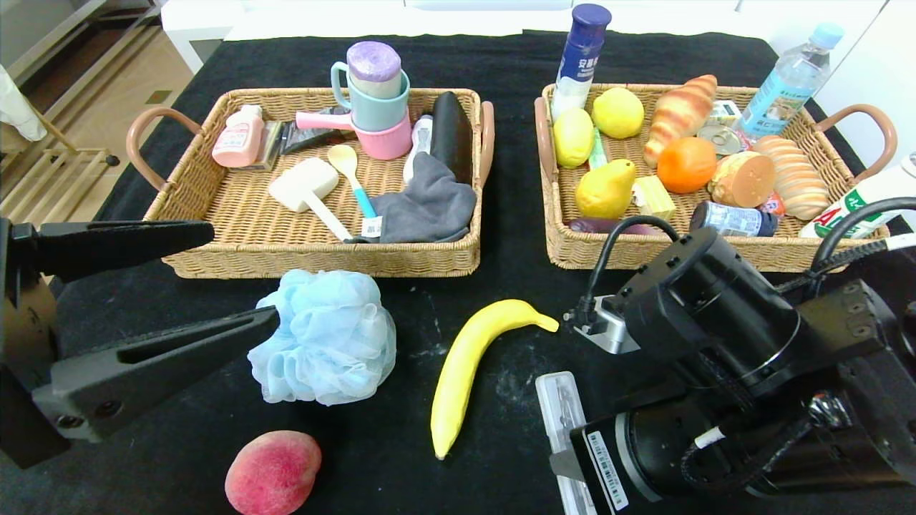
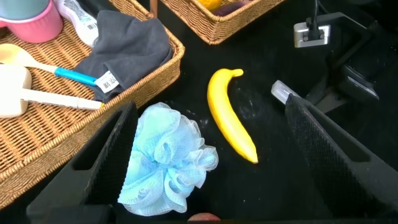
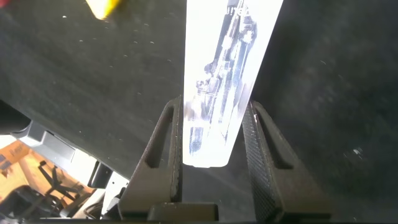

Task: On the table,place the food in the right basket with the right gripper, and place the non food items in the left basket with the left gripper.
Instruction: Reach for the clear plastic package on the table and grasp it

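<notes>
Black cloth covers the tabletop, where the right claw is clamped on the compass case near the front, the left claw gapes wide beside the blue pouf, and banana and peach lie between them.

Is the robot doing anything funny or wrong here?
No. The right gripper is shut on the compass case, which isn't food, but that gripper is moving it toward the left gripper's side. The banana and peach lie untouched on the table.
</notes>
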Tool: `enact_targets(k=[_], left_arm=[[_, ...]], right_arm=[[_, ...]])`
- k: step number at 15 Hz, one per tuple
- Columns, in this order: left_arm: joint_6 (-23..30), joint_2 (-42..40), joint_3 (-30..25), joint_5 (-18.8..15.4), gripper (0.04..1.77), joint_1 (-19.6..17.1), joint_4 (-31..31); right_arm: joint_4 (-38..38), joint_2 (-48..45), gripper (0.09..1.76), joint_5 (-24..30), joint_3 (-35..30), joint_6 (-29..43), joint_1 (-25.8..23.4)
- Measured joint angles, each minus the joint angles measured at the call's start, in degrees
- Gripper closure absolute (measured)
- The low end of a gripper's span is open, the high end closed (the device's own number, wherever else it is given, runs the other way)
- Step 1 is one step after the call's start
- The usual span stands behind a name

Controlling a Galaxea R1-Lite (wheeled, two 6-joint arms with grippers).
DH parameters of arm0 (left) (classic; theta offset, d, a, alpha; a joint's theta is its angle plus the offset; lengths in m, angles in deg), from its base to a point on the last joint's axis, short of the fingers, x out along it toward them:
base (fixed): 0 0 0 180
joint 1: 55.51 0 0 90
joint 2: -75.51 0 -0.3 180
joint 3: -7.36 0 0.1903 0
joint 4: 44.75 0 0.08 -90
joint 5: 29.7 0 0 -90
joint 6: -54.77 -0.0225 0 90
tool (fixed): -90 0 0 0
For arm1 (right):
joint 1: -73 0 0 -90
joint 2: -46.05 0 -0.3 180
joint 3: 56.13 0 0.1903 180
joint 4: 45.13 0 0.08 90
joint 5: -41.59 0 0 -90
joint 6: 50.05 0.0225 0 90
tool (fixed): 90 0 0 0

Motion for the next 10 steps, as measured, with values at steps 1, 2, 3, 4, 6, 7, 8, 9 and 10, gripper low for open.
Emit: enact_targets(k=[1,2,3,4,6,7,8,9,10], left_arm=[[0.0,0.1,0.0,0.0,0.09,0.0,0.0],[0.0,0.1,0.0,0.0,0.09,0.0,0.0],[0.0,0.2,0.0,0.0,0.09,0.0,0.0],[0.0,0.2,0.0,0.0,0.09,0.0,0.0],[0.0,0.2,0.0,0.0,0.09,0.0,0.0],[0.0,0.2,0.0,0.0,0.09,0.0,0.0],[0.0,0.2,0.0,0.0,0.09,0.0,0.1],[0.0,0.2,0.0,0.0,0.09,0.0,0.1],[0.0,0.1,0.0,0.0,0.09,0.0,0.1]], right_arm=[[-0.1,0.5,1.18,0.0,0.7,-0.5,0.3],[-0.1,1.0,1.18,0.1,1.3,-0.8,0.6],[-0.1,1.8,1.18,0.2,2.1,-0.9,0.7],[0.0,2.6,1.18,0.2,3.1,-0.9,0.8],[-0.2,4.2,1.18,0.3,4.9,-0.8,0.9],[-0.1,4.8,1.18,0.3,5.4,-0.8,0.9],[-0.2,5.2,1.18,0.3,5.6,-0.7,0.9],[-0.2,5.5,1.18,0.2,5.8,-0.7,0.9],[-0.2,5.8,1.18,0.2,5.8,-0.7,0.7]])
